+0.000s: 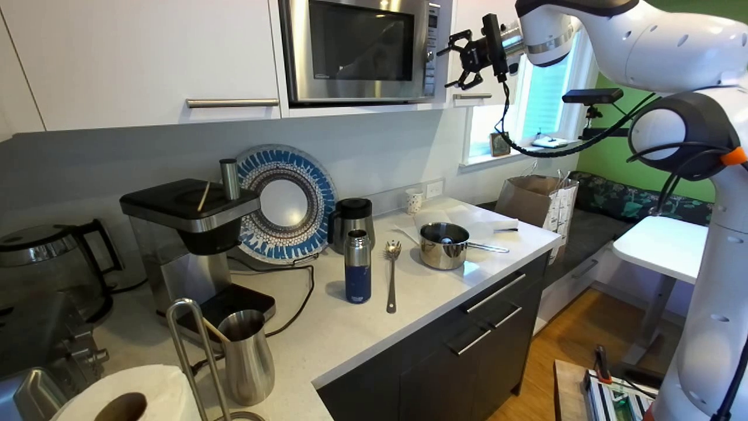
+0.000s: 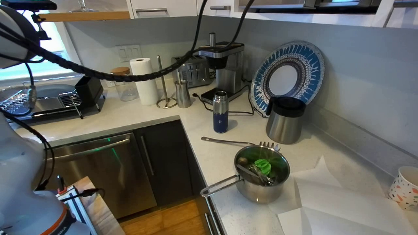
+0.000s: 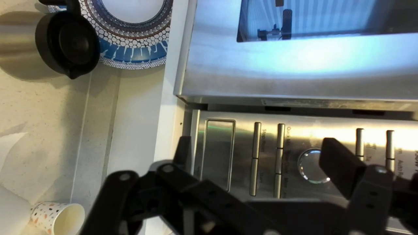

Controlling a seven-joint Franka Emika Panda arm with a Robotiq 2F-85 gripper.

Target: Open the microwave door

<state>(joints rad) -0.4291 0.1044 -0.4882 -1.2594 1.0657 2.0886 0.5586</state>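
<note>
The microwave [image 1: 433, 29] sits in a wall cabinet bay above the counter. Its microwave door [image 1: 362, 44] has a dark window in a steel frame. In the wrist view the door [image 3: 281, 71] stands out from the control strip [image 3: 243, 153], and a dark gap with slots shows between them, but it is closed. Nearly the whole door [image 2: 277, 6] shows in an exterior view. My gripper [image 1: 445, 69] is open and empty in front of the control strip; its fingers [image 3: 256, 147] spread over the buttons and knob. I cannot tell whether they touch it.
A cabinet handle [image 1: 472, 96] is just below my gripper, and a white cabinet [image 1: 146, 52] adjoins the microwave. Below stand a pot [image 1: 442, 245], blue bottle [image 1: 357, 269], carafe [image 1: 353, 219], coffee machine [image 1: 187, 210] and patterned plate [image 1: 318, 199]. The arm's cable [image 2: 107, 76] hangs in a loop.
</note>
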